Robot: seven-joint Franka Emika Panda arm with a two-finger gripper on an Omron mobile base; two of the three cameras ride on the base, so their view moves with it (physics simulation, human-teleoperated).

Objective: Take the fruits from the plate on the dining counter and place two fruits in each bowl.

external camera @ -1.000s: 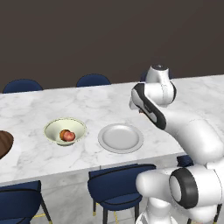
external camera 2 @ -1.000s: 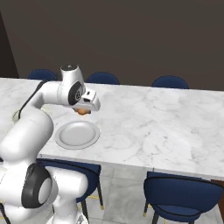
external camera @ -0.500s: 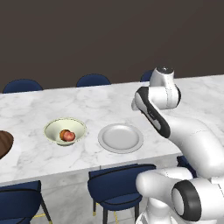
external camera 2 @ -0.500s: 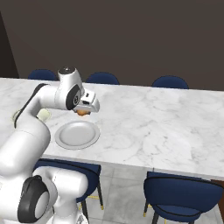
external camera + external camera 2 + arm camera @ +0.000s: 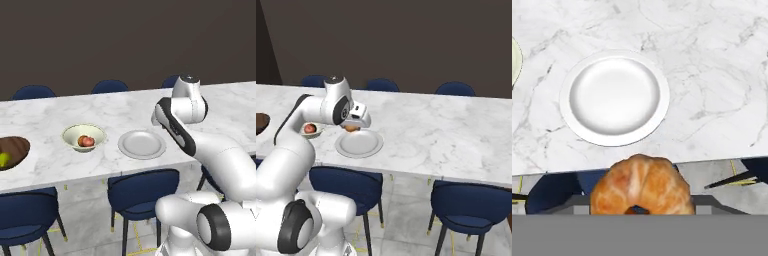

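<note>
My gripper (image 5: pixel 352 127) is shut on an orange-brown croissant (image 5: pixel 350 129), held a little above the far left rim of the light-grey plate (image 5: pixel 359 143). In the hand view the croissant (image 5: pixel 641 187) hides the fingertips, and the bare plate (image 5: pixel 614 97) lies beyond it on the marble dining counter (image 5: pixel 712 75). Left of the plate (image 5: pixel 141 145) stands the cream bowl (image 5: pixel 75 131) with a red-pink fruit (image 5: pixel 86 141) inside. At the far left, the dark wooden bowl (image 5: pixel 15 150) holds a green-yellow fruit (image 5: pixel 4 159).
Blue chairs (image 5: pixel 142 192) are tucked along the counter's near side, and more blue chairs (image 5: pixel 455 89) line the far side. A wide stretch of bare marble (image 5: pixel 446 125) lies to the right of the plate. A dark wall rises behind.
Both base views have shifted, so the wooden bowl with the green-yellow fruit shows more at the left. The gripper keeps hold of the orange-brown croissant above the plate's edge.
</note>
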